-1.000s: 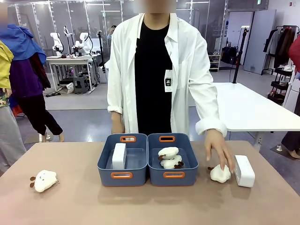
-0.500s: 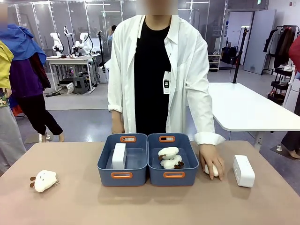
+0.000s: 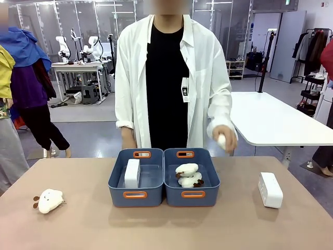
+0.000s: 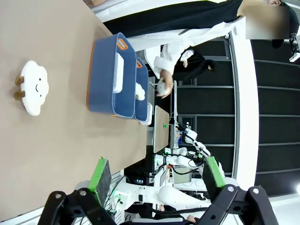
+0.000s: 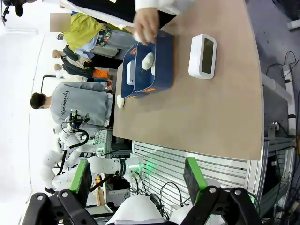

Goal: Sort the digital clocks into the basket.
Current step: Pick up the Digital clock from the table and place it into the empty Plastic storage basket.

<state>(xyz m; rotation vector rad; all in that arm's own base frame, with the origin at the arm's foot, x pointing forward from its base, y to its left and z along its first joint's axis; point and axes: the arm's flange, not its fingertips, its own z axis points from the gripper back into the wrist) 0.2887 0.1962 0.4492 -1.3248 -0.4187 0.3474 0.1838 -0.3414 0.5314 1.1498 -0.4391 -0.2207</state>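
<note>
Fluffy cream plush [image 3: 49, 200] lies far left. A smooth white rectangular clock [image 3: 132, 173] stands on edge inside the left blue plastic basket [image 3: 118, 183]. The second clock [image 3: 270, 190] stands on the table [image 3: 166, 229], far right. The person's hand [image 3: 225, 136], held well above the table, grasps a small plush [image 3: 222, 141]. The left gripper [image 4: 157, 176] and right gripper [image 5: 137, 177] are spread wide and empty.

The basket [image 3: 117, 183] is a blue rectangular bin with orange-rimmed handle slots at its near and far ends. It sits mid-worktop [image 3: 234, 229], side by side with a twin bin [image 3: 216, 183] on its right. One clock [image 3: 132, 173], a plain white block with rounded corners, stands on edge inside the basket, towards its left wall. The other clock [image 3: 270, 189] stands on edge on the worktop, well to the right of both bins, greyish screen facing sideways.
</note>
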